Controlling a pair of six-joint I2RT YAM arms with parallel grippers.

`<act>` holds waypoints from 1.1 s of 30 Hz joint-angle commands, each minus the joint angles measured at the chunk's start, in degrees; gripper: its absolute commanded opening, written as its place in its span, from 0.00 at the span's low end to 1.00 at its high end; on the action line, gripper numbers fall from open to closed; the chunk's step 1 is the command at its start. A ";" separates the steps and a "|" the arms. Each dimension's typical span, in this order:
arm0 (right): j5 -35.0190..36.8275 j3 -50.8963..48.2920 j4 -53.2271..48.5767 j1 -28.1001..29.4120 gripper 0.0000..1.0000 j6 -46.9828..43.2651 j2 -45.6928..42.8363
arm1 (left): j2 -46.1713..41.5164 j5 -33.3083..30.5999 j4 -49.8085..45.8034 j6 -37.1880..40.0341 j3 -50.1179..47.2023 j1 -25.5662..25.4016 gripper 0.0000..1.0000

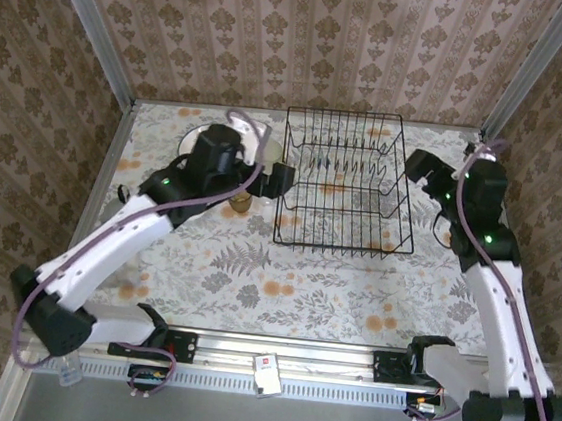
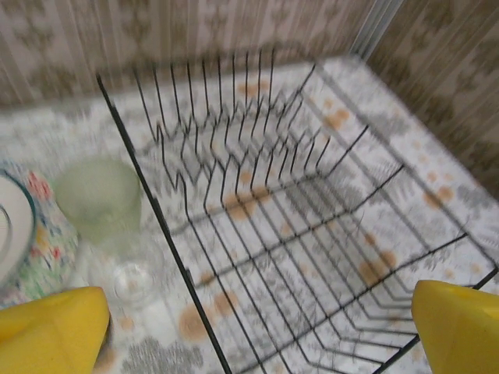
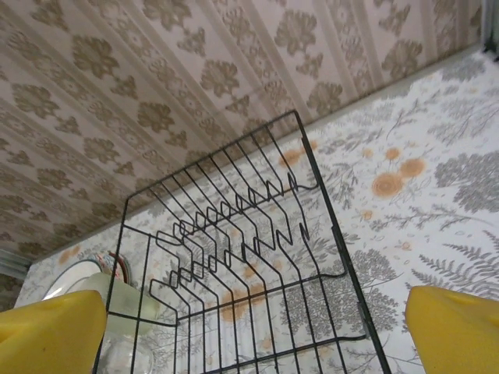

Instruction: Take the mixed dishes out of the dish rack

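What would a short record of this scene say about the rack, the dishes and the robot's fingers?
dish rack: on the table, no dishes in it
pale green glass: on the table, outside the rack's left side
floral plate: beside that glass
left fingers: wide apart, holding nothing, by the rack's left side
right fingers: wide apart, holding nothing, by the rack's right side
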 commanded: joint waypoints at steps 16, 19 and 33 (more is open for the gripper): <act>9.00 -22.32 -8.26 0.17 1.00 -7.76 -30.70 | -46.38 -22.68 -0.23 9.21 -27.13 2.98 1.00; 8.91 -27.62 -4.34 0.13 1.00 -7.36 -33.72 | -48.47 -25.46 -4.03 6.28 -31.33 2.94 1.00; 14.03 -41.03 9.67 0.14 1.00 -8.65 -35.24 | -45.05 -41.68 19.25 4.23 -56.79 4.06 1.00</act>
